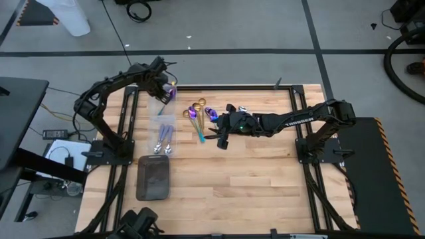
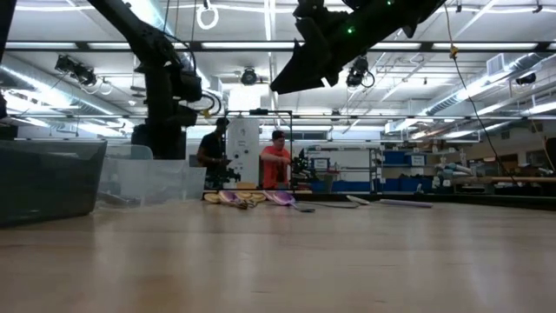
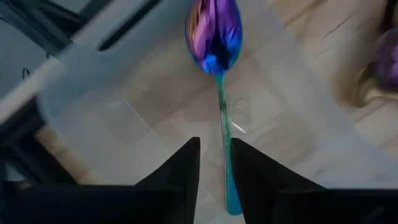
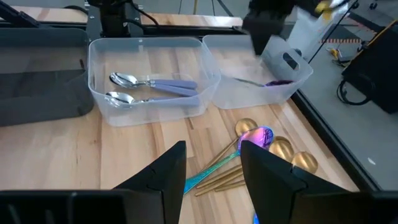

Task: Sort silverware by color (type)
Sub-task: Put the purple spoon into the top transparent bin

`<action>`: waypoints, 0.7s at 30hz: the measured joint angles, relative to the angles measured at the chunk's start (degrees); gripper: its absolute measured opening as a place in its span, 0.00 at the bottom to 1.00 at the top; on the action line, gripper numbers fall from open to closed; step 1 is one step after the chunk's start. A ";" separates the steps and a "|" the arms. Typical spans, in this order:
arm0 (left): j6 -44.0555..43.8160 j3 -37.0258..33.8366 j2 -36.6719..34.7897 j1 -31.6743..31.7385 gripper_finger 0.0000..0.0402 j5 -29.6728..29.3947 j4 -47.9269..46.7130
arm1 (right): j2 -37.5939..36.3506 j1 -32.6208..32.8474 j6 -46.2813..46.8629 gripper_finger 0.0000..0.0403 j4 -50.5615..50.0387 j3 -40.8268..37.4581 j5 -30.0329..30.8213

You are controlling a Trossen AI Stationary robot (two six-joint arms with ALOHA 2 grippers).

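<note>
Dark fingers (image 3: 186, 174) of the left gripper (image 3: 214, 163) frame the nearest item in the left wrist view: an iridescent purple spoon (image 3: 214, 37) whose teal handle runs down through the narrow gap between the two fingers. The jaws stand slightly apart around the handle; whether they press on it cannot be told. The spoon bowl points away from the gripper, over the floor of a clear plastic bin (image 3: 93, 81).

In the high view the left gripper (image 1: 167, 91) is at the far left corner of the table, above the farther clear bin (image 1: 164, 105). The right wrist view shows a purple spoon lying in that bin (image 4: 261, 81).

Beside it, nearer the front edge, a second clear bin (image 4: 149, 81) holds two silver spoons (image 4: 140, 81) lying side by side. A dark grey tray (image 1: 153, 177) lies further toward the front edge.

The right gripper (image 4: 212, 163) hovers with its jaws released and nothing between them. Just beyond its fingertips a loose cluster lies on the wooden table (image 1: 265, 179): gold spoons (image 4: 283, 152), with another purple spoon (image 4: 258, 135) resting across them, its teal handle angled toward the gripper. In the high view this cluster (image 1: 199, 113) lies just beside the right gripper (image 1: 221, 136), between it and the bins.

Two people (image 2: 261, 161) stand in the room beyond the table.
</note>
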 joint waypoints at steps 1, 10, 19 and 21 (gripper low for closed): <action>0.04 0.76 -0.65 -0.37 0.25 -0.10 -0.35 | 0.00 -0.16 0.69 0.40 -0.60 0.00 0.01; 1.50 -2.28 -11.10 -10.18 0.25 -0.05 7.06 | 0.02 -2.41 10.18 0.40 -14.60 -0.01 6.37; -0.83 -11.88 -22.30 -21.77 0.25 -0.04 17.92 | 0.02 -3.84 15.07 0.40 -9.02 -6.48 6.04; -1.59 -13.48 -24.26 -24.25 0.25 -0.03 19.47 | 0.10 -3.77 16.39 0.40 -5.84 -8.93 6.23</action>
